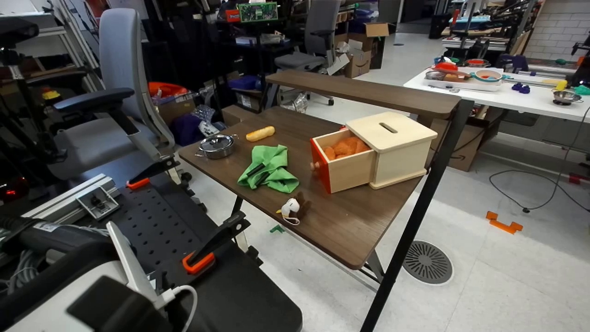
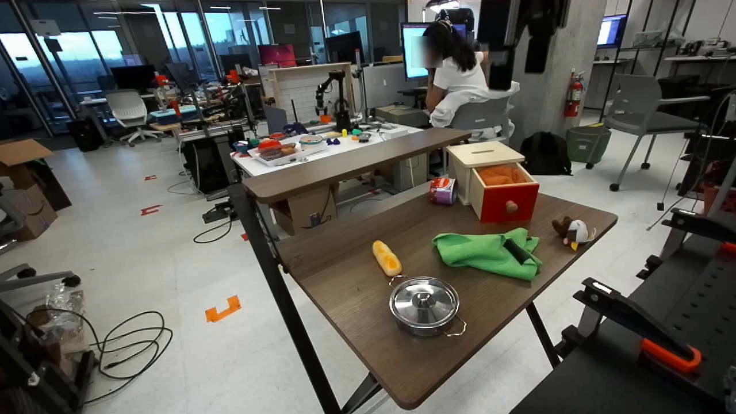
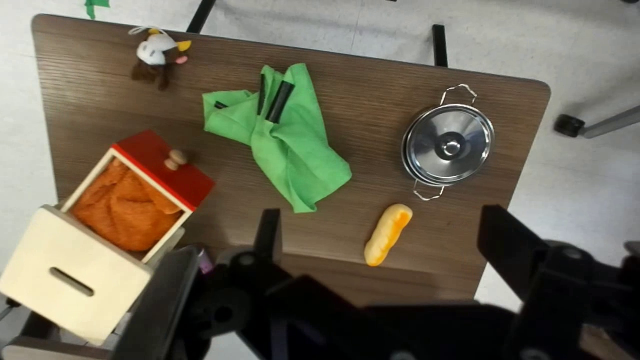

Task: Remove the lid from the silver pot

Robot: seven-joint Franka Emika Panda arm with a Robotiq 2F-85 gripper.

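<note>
The small round silver pot stands upright on the brown table near one end, with its shiny lid resting on top. The pot has two thin wire handles, and the lid has a round knob in its middle. In the wrist view the lid covers the pot, whose rim shows at the left. My gripper is open and empty, high above the table, with its fingers wide apart. The pot lies beyond the fingertips in that view. Dark gripper parts show at the top of an exterior view.
A yellow bread roll lies close to the pot. A green cloth, a small plush toy and a wooden box with its red-fronted drawer open share the table. A raised shelf runs along one long side. A purple can stands beside the box.
</note>
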